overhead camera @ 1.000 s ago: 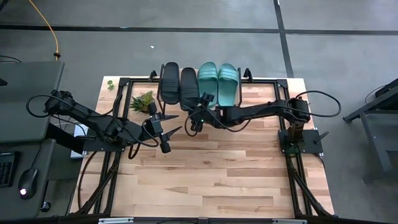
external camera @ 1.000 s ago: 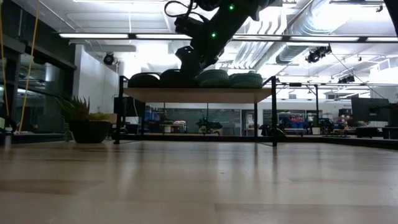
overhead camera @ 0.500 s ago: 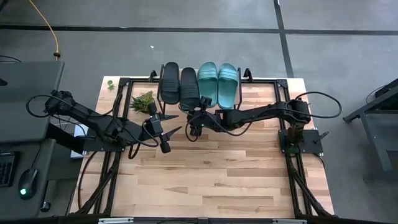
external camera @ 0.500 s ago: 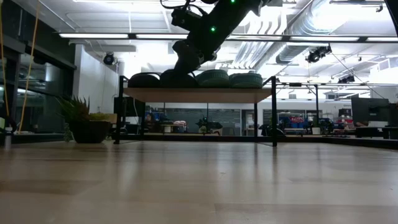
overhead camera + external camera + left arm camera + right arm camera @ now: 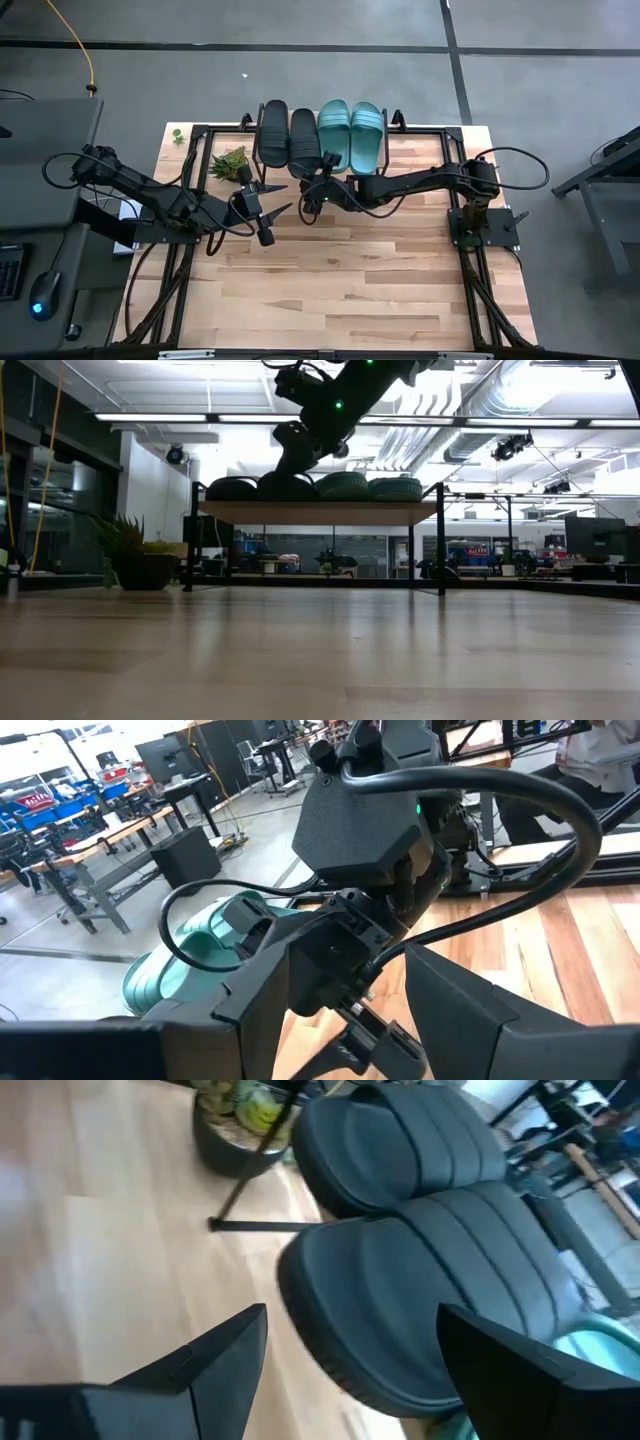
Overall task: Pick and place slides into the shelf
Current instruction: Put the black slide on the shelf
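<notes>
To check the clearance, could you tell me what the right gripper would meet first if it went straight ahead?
Most likely the nearer black slide: the open right gripper points straight at its heel end on the shelf, though the gap between them is hard to judge.

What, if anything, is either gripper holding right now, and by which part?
Nothing. The right gripper hangs open at the heel of a black slide on the shelf; the left gripper is open and empty.

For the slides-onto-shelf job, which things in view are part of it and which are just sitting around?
Part of the job:
- two black slides, on the shelf
- two teal slides, beside them on the shelf
- the shelf
- right gripper, open, at the near end of the black pair
- left gripper, open, waiting over the table

Lying about:
- potted plant left of the shelf
</notes>
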